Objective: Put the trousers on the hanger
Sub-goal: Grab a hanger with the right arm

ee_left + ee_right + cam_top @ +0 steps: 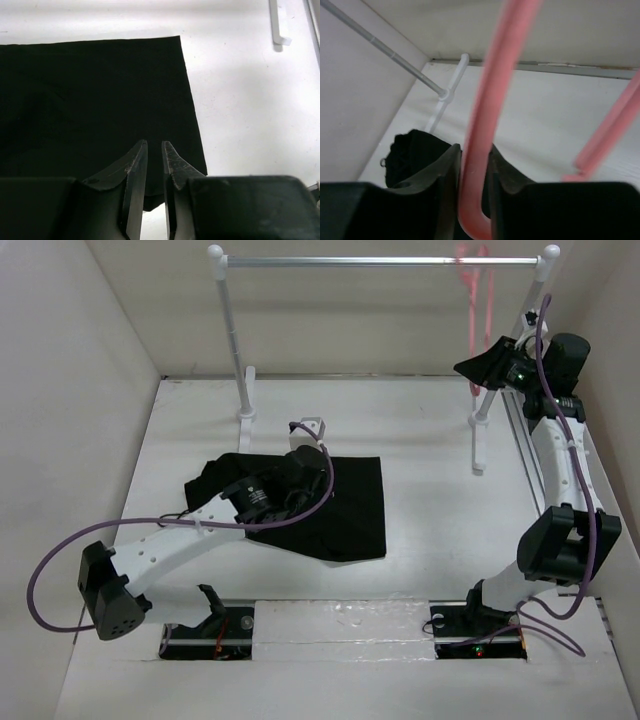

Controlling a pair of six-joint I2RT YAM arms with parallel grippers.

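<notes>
two arms work well apart on a white table (430,490). the right gripper (490,360) reaches up at the far right, under the silver rail (380,260), where the pink hanger (472,280) shows only as a blurred streak on the bar. the right wrist view puts it plainly: the jaws of the right gripper (475,155) are clenched on one thin pink limb of the hanger (490,100), which runs up between them and curls under at the bottom. the black trousers (350,510) lie folded flat on the table at centre-left, bunched at their left end. the left gripper (300,455) is well up over their near edge. in its wrist view the left gripper (154,145) has its jaws drawn almost together, a slit between them and nothing visibly held, above the near edge of the trousers (90,100). the hanger looks to be the step in hand, with the garment not yet lifted. the risks from here are judgements: the hook may snag the rail if the hanger is pulled sideways rather than up, and that could rock the light white posts. the slim, smooth limb may also pivot in the grip, leaving the hanger skewed for threading. soft fabric pinched by one layer only could unfold and slide off.
</notes>
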